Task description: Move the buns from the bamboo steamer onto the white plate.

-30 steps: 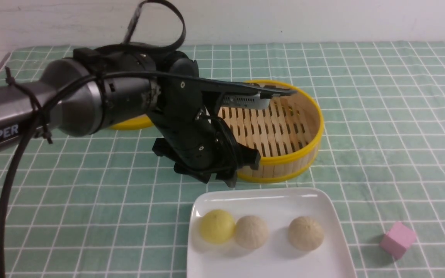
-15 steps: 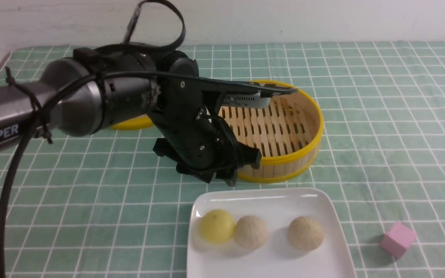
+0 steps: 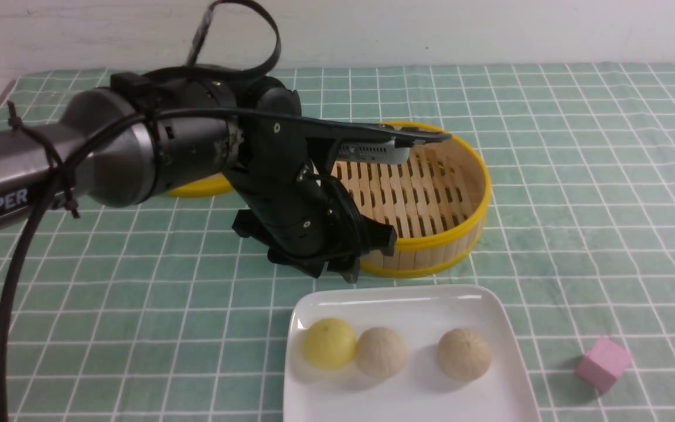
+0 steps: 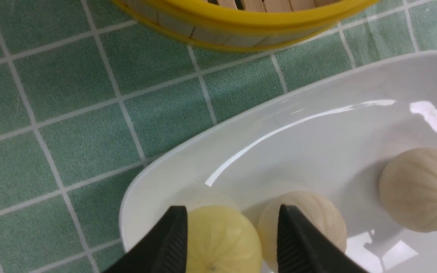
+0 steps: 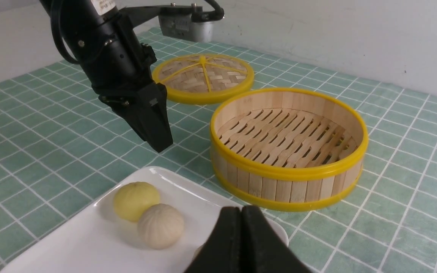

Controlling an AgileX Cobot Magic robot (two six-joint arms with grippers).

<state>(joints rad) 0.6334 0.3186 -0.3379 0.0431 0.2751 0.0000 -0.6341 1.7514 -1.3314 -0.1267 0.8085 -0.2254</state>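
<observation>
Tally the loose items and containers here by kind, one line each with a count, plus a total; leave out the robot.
Yellow bun: 1
Beige buns: 2
White plate: 1
Bamboo steamer: 1
Woven lid: 1
Pink cube: 1
Total: 7

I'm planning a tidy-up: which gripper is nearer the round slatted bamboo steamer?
The left one: the left gripper hangs just beside the steamer, on its left, while the right gripper is farther off, toward the right.
</observation>
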